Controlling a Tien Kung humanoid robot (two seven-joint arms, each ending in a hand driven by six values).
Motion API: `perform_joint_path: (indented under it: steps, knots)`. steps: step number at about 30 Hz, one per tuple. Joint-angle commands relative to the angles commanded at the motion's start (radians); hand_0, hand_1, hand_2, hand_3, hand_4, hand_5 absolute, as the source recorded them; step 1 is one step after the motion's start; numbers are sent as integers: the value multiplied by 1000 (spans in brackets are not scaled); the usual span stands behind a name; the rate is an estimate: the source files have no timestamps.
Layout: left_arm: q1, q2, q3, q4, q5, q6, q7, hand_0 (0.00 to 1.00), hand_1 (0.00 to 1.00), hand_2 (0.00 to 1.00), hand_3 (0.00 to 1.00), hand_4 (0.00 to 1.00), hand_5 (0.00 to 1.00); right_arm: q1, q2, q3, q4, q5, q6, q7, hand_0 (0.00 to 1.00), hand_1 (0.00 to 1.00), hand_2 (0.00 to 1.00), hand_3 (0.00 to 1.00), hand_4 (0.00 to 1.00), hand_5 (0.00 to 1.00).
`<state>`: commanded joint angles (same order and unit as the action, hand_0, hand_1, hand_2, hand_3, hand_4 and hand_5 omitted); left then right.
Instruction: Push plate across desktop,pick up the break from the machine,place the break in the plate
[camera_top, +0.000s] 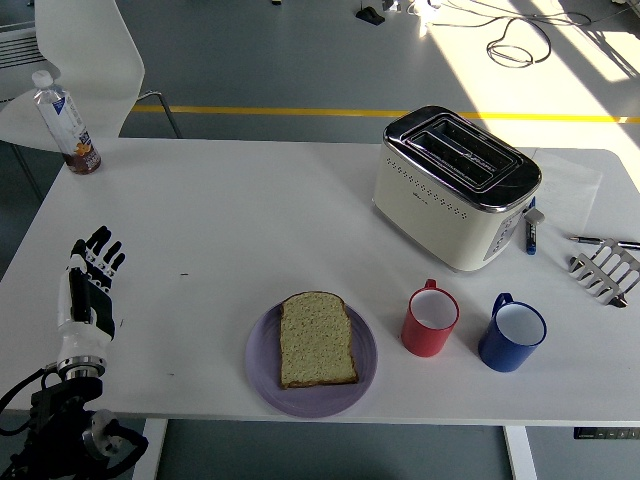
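Note:
A slice of bread (317, 339) lies flat on the purple plate (264, 365) near the table's front edge, at the middle. The cream toaster (455, 187) stands at the back right with both slots empty. My left hand (90, 288) hovers over the table's left front part, fingers spread and holding nothing, well left of the plate. My right arm is out of the picture.
A red mug (431, 319) and a blue mug (512, 334) stand right of the plate. A metal rack (604, 272) and pens (530, 234) lie at the right edge. A water bottle (66, 124) stands at the back left. A white chair (85, 60) is behind the table.

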<state>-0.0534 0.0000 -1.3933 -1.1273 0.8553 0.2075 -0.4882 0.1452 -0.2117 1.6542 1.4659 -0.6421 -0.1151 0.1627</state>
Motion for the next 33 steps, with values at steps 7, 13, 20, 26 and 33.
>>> perform_joint_path:
  steps: [7,13,20,26,33]
  knots:
    - [-1,0,-5,-1,1,1,-1,825,843,885,769,483,998,-1,18,5,-6,4,10,-6,774,753,758,757,543,469]
    - [-1,0,-5,0,0,1,-1,826,844,885,770,482,998,13,20,9,-13,4,3,-3,771,752,761,753,539,475]
    - [7,0,-1,0,0,1,-3,827,845,885,772,480,998,20,21,10,-31,3,-1,-3,771,753,762,752,537,491]
    - [13,0,8,0,-1,1,-4,827,845,885,772,479,998,10,24,24,-74,5,-12,-5,770,751,761,751,536,494]
    - [20,0,11,0,-1,1,-5,827,845,886,773,476,998,-2,26,45,-145,18,-18,-31,769,751,760,750,534,496]
